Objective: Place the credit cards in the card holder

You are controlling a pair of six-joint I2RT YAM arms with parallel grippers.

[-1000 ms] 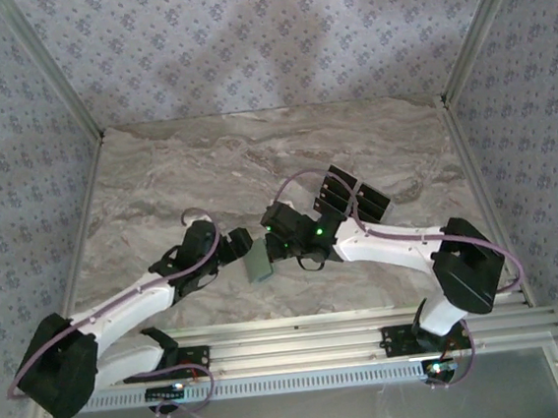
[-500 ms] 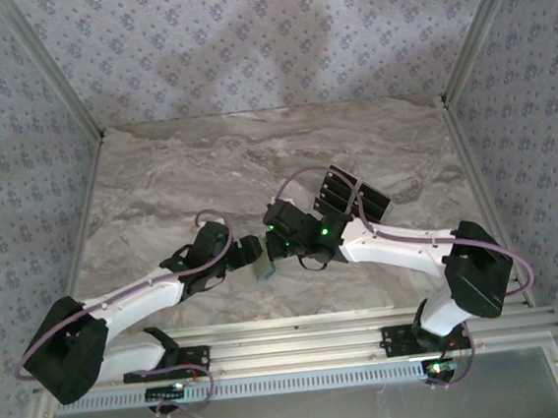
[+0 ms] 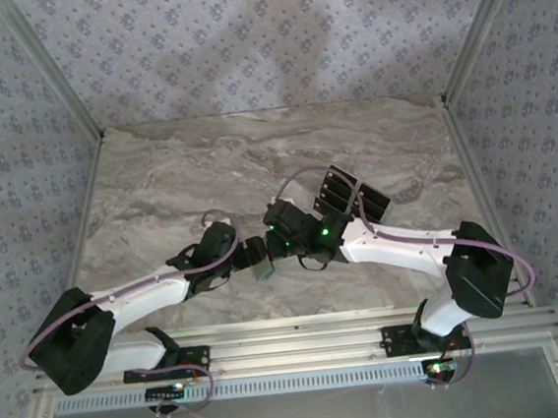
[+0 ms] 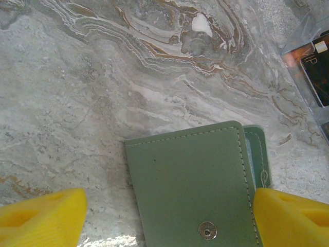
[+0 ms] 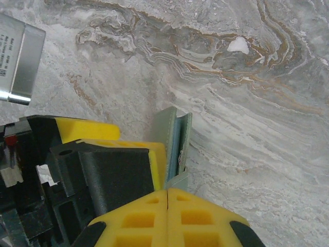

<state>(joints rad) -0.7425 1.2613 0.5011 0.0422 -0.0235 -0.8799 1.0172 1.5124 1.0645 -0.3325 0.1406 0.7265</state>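
The sage-green card holder (image 4: 190, 175) faces the left wrist camera, snap stud showing, between the yellow fingers of my left gripper (image 4: 167, 218). The jaws stand open: the right finger (image 4: 290, 216) touches the holder's edge and the left finger stands clear of it. In the right wrist view the card holder (image 5: 172, 134) shows edge-on, slightly spread, and my right gripper (image 5: 168, 193) is shut on its small tab. From above, both grippers (image 3: 247, 255) (image 3: 270, 256) meet at the card holder (image 3: 262, 269). The black credit cards (image 3: 352, 194) lie in a clear tray behind the right arm.
The marble table (image 3: 206, 167) stretches back to patterned walls on three sides. A metal rail (image 3: 350, 326) runs along the near edge by the arm bases. The clear tray's corner with a black card (image 4: 321, 67) shows at the left wrist view's right edge.
My left arm has swung right and brought its open gripper around the card holder. The right gripper has stayed shut at the holder, barely moving.
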